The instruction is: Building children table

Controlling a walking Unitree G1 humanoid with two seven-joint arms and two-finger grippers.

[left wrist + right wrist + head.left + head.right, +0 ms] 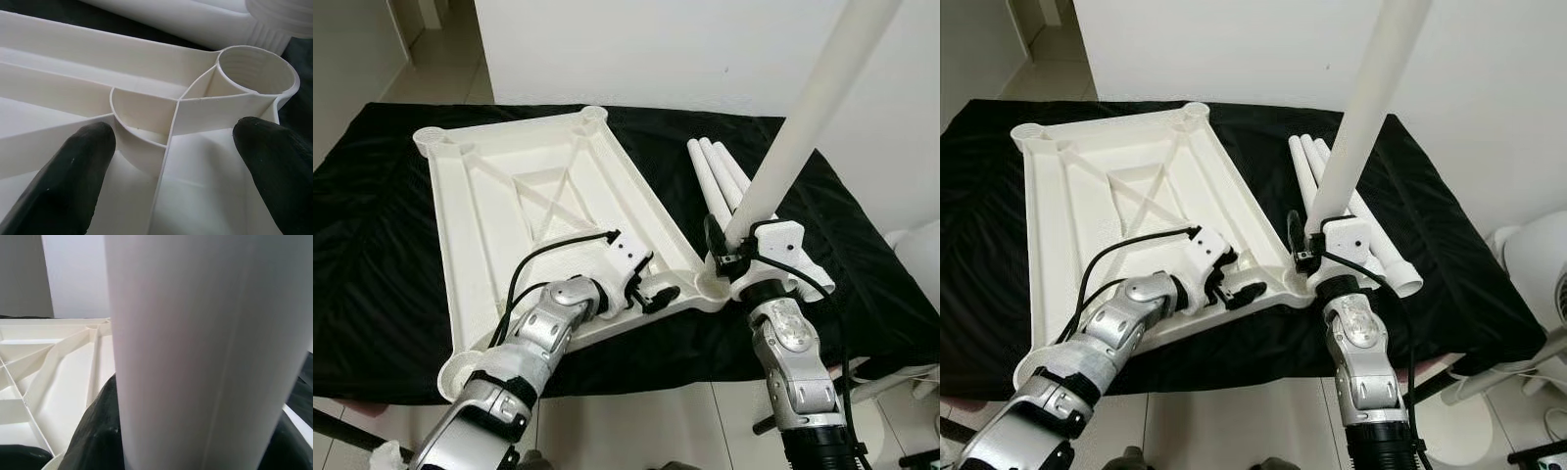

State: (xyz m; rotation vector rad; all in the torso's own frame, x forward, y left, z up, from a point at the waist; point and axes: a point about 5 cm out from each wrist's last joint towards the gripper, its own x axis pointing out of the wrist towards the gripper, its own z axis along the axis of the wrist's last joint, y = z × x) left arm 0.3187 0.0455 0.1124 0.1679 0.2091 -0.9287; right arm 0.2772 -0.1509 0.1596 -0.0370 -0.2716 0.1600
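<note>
a white moulded plastic tabletop lies upside down, ribbed underside up, on a black cloth spread over a low bench, with round threaded leg sockets at its corners. the left claw rests on the tabletop's near right end, just beside the corner socket, its two black fingers spread apart over the ribs and closed on nothing; the wrist view shows the ribs meeting at a curved wall between the fingertips. the right claw is clamped around the lower part of a long white plastic table leg, which stands tilted, its upper end leaning up and to the robot's right past the top of the picture, its lower end down at the near right corner socket of the tabletop; whether the leg sits in the socket cannot be told. the right wrist view has the leg's smooth white shaft close up, with the tabletop's ribs beyond. three more white plastic legs lie side by side on the cloth just to the right of the tabletop, behind the right claw. a white wall rises behind the bench, and pale floor tiles show in front of it.
</note>
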